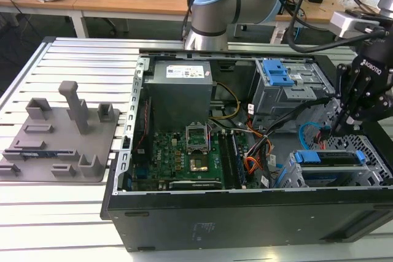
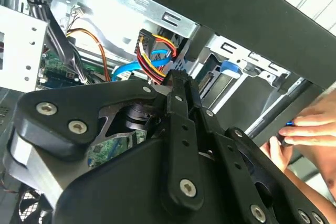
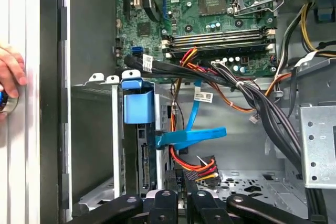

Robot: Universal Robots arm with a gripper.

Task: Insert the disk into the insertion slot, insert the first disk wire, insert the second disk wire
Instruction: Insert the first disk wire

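- Silver-grey hard drive [image 1: 325, 159] in a bright blue plastic carrier is seen seated inside the grey perforated sheet-metal cage [image 1: 376, 150], at the lower right of the exterior view.
- Just above that cage the black gripper [image 1: 334, 132] is held.
- In the first wrist view its jaws are clenched on the connector end of a red, yellow and black wire bundle [image 3: 202, 165], close to the drive's edge.
- A flat blue cable [image 3: 191, 137] is laid just beside that bundle.
- A person's hand [image 3: 9, 74] is seen outside the black computer case [image 1: 245, 219].
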